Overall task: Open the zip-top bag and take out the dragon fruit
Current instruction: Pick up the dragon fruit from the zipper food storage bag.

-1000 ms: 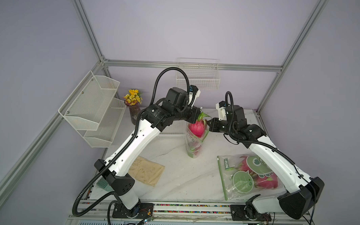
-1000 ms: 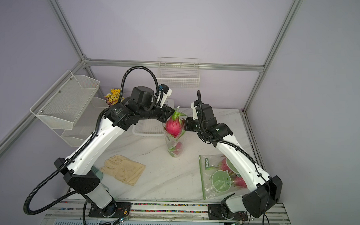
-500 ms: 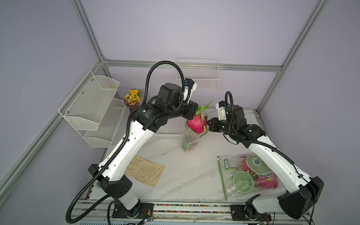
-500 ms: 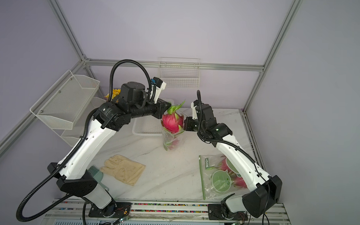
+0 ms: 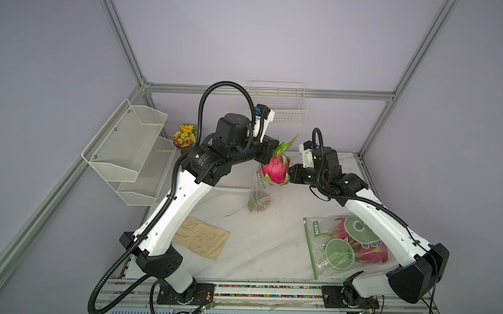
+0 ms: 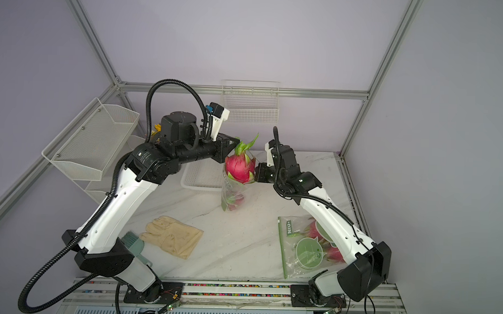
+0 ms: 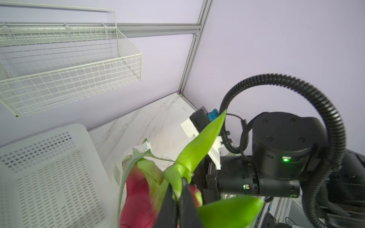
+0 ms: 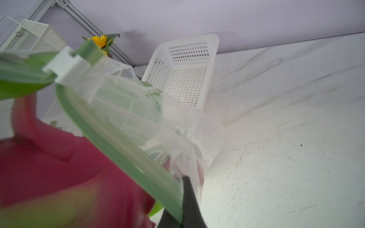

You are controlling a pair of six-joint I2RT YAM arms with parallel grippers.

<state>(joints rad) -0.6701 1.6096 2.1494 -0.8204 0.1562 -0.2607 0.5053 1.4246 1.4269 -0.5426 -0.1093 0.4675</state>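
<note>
Our left arm (image 5: 179, 207) and right arm (image 5: 377, 219) arch inward, wrists facing. The left gripper (image 7: 176, 194) clamps the dragon fruit (image 5: 276, 168) by its green tip, and the right gripper (image 8: 182, 197) clamps the zip-top bag (image 5: 260, 192) at its rim.

A beige work glove (image 5: 203, 238) lay flat on the white, marble-patterned worktop (image 5: 255, 250), toward its front left. In a top view, a pale teal ribbed object (image 6: 133, 241) showed just beside the glove's fingers, too hidden to identify. A white perforated plastic basket (image 6: 200, 176) sat at the back of the worktop, close to the wall. A white wire basket (image 5: 277, 112) hung on the lilac back wall. A two-tier white mesh shelf (image 5: 129, 147) was fixed to the left wall. A small pot of yellow flowers (image 5: 185, 135) stood in the back left corner beside it.
</note>
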